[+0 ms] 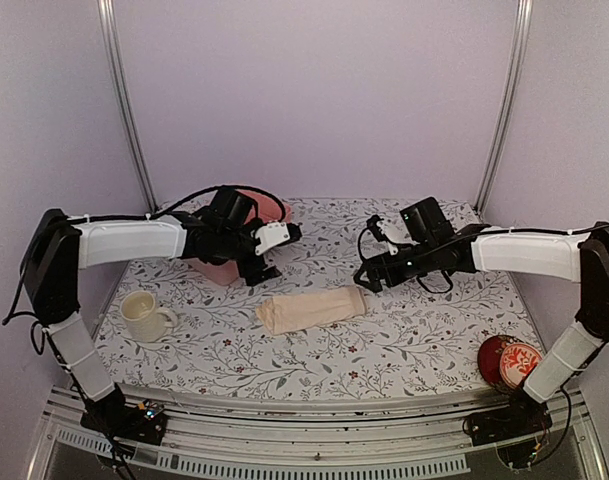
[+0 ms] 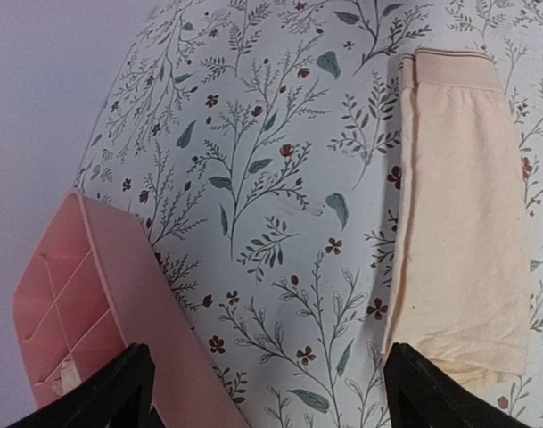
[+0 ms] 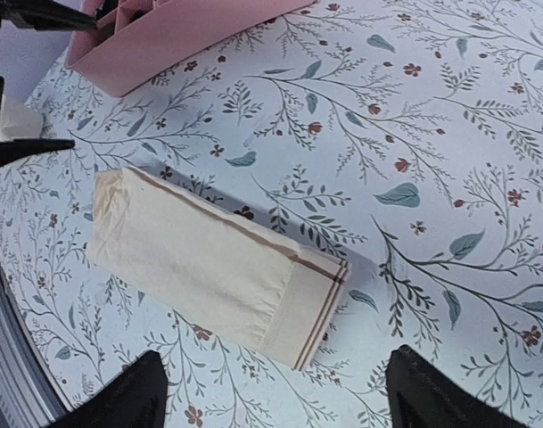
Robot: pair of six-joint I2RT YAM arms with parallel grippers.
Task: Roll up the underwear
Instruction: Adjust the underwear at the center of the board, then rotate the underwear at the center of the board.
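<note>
Folded peach-beige underwear [image 1: 312,308] lies flat mid-tabletop [image 1: 424,345].
Left gripper [image 1: 261,270] and right gripper [image 1: 368,276] hang near its ends, jaws apart, empty.

White shells clad the left arm [image 1: 124,240] and right arm [image 1: 529,252], joints black. Looping black cables feed the left gripper [image 1: 256,272] and right gripper [image 1: 366,280].

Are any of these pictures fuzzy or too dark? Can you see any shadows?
Top view: a bit soft and grainy, evenly lit, hardly any shadow under the peach underwear. Left wrist view: picture sharp, pincer fingers just dark shapes. Right wrist view: sharp too, faint shadow along one edge of the underwear.
</note>
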